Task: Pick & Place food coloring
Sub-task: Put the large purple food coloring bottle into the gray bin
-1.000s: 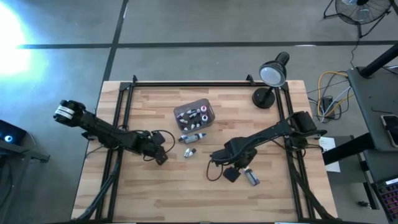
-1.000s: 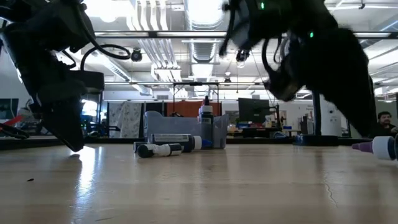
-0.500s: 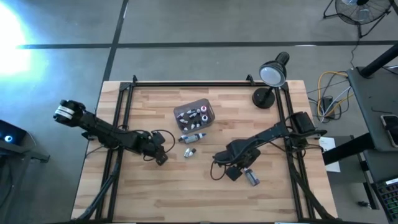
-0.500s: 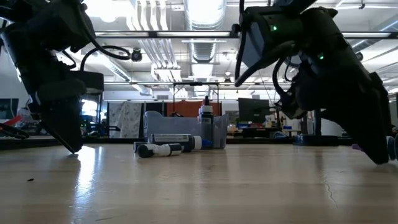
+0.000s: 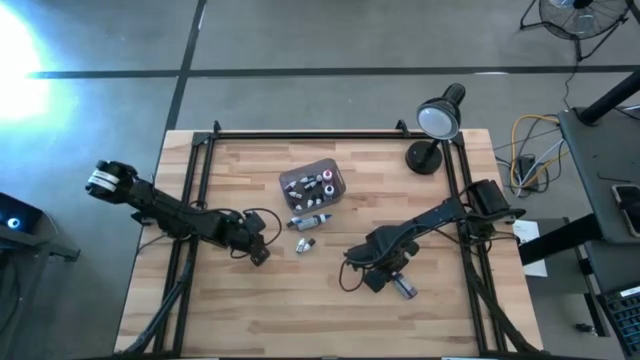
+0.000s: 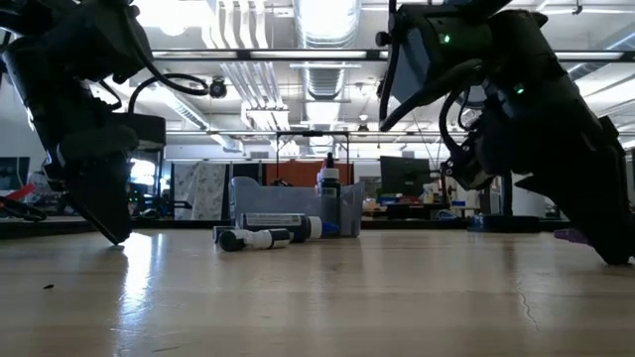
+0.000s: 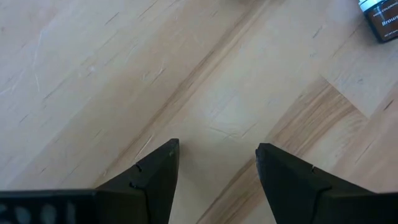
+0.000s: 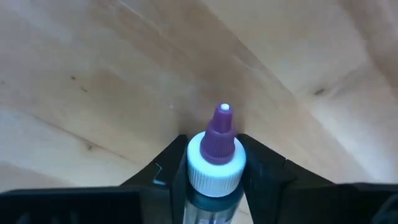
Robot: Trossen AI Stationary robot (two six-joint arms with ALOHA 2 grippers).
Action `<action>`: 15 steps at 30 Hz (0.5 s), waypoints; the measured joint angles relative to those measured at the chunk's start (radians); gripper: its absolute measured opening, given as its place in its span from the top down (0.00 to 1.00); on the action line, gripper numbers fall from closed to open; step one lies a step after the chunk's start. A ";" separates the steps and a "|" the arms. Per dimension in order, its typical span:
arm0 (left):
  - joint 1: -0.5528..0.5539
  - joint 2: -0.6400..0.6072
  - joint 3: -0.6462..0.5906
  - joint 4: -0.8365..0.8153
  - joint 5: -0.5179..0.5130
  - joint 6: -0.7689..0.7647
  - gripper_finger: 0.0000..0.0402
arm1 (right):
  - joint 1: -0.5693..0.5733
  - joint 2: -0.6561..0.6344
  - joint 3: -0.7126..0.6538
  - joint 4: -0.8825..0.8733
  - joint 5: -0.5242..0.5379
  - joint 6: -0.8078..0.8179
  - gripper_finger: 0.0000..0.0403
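A small food coloring bottle (image 8: 216,163) with a white cap and purple tip lies on the wooden table at the near right (image 5: 405,288), and my right gripper (image 8: 213,140) is shut on it. My left gripper (image 5: 262,256) stands open just over the bare wood at the left, with nothing between its fingers (image 7: 217,149). Two more bottles (image 5: 312,220) (image 5: 305,245) lie on their sides at mid-table. A translucent grey tub (image 5: 287,183) behind them holds several bottles. My right gripper pinches the bottle between its two fingers, on the two sides of the body just behind the white cap (image 8: 215,179). The fingers slant down toward the table's near right and point steeply across the bottle. Its purple tip (image 6: 571,236) sticks out past them, low over the table.
A black desk lamp (image 5: 435,125) stands at the far right corner. Black frame rails (image 5: 200,190) run along the table's left, far and right sides. The wood between the two grippers is bare toward the near edge.
My right gripper has come down to the table and moved a little toward the right edge onto the lying bottle, which now sits between its fingers. The bottle has stayed where it lay.
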 joint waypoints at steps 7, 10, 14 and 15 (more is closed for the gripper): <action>0.000 -0.001 0.002 -0.032 0.026 -0.010 0.52 | -0.018 -0.100 0.116 0.005 0.404 0.051 0.74; 0.000 -0.002 0.004 -0.054 0.037 -0.033 0.52 | -0.054 -0.178 0.167 0.102 0.637 0.008 0.74; -0.001 -0.003 0.004 -0.061 0.043 -0.070 0.52 | -0.146 -0.251 0.176 0.455 0.782 -0.235 0.74; -0.001 -0.004 0.004 -0.063 0.045 -0.082 0.52 | -0.174 -0.254 0.172 0.553 0.777 -0.305 0.74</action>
